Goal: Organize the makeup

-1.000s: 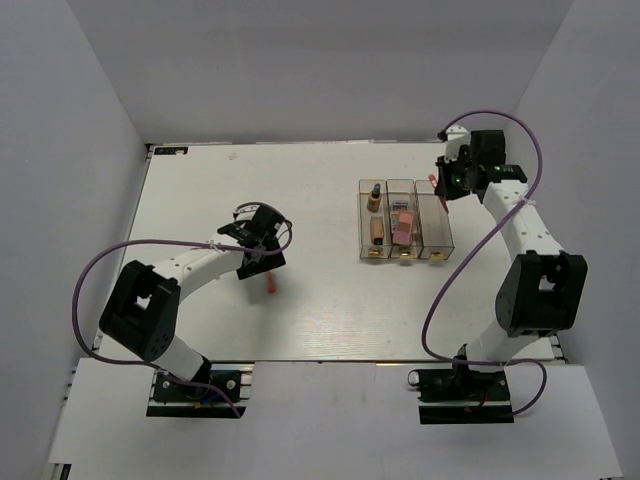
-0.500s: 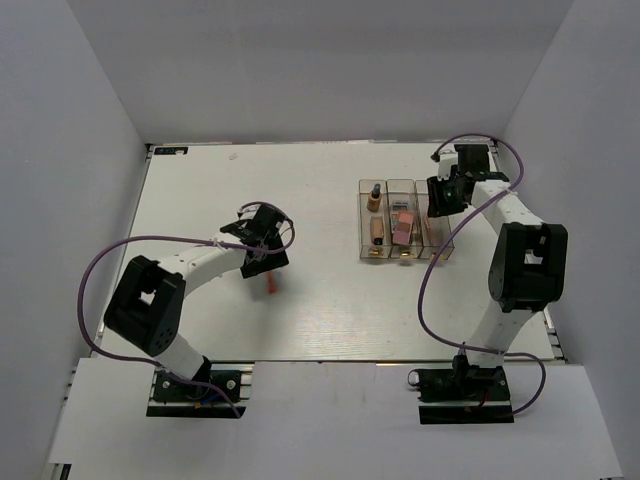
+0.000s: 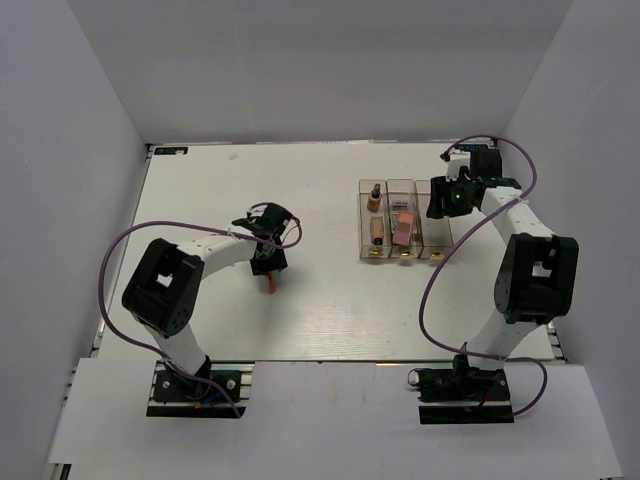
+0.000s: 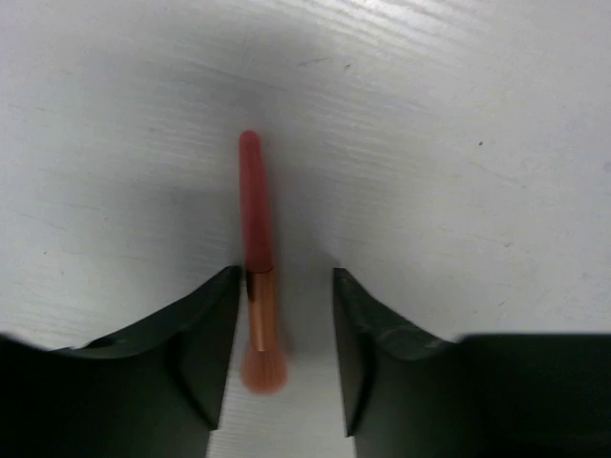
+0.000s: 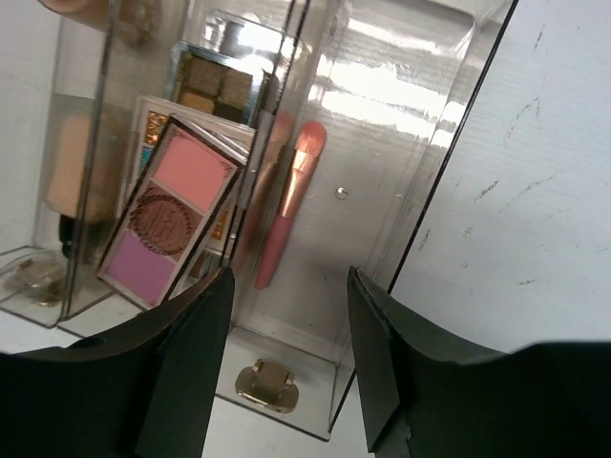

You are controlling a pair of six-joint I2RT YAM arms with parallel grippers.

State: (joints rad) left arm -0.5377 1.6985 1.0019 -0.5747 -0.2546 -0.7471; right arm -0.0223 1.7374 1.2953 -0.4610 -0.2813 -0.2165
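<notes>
A slim coral-pink brush stick (image 4: 253,200) lies on the white table, its gold collar and bristle end between my left gripper's (image 4: 284,279) fingers. The left finger (image 4: 205,329) is against the stick and a gap shows on the right side, so the jaws stand open around it. From above, the stick (image 3: 271,287) pokes out below the left gripper (image 3: 268,268). My right gripper (image 5: 288,279) hangs open over the right compartment of the clear box (image 5: 449,143), where another pink stick (image 5: 289,196) lies. Palettes (image 5: 177,215) stand in the middle compartment.
The clear three-compartment box (image 3: 437,238) sits right of centre, with gold knobs (image 5: 263,384) on its near side. A small brown capped bottle (image 3: 375,195) and a beige item (image 3: 375,232) fill its left compartment. Grey walls enclose the table on three sides.
The left gripper came down over the coral stick and its jaws narrowed. The right gripper swung over the box's right compartment and opened, leaving a pink stick inside.
</notes>
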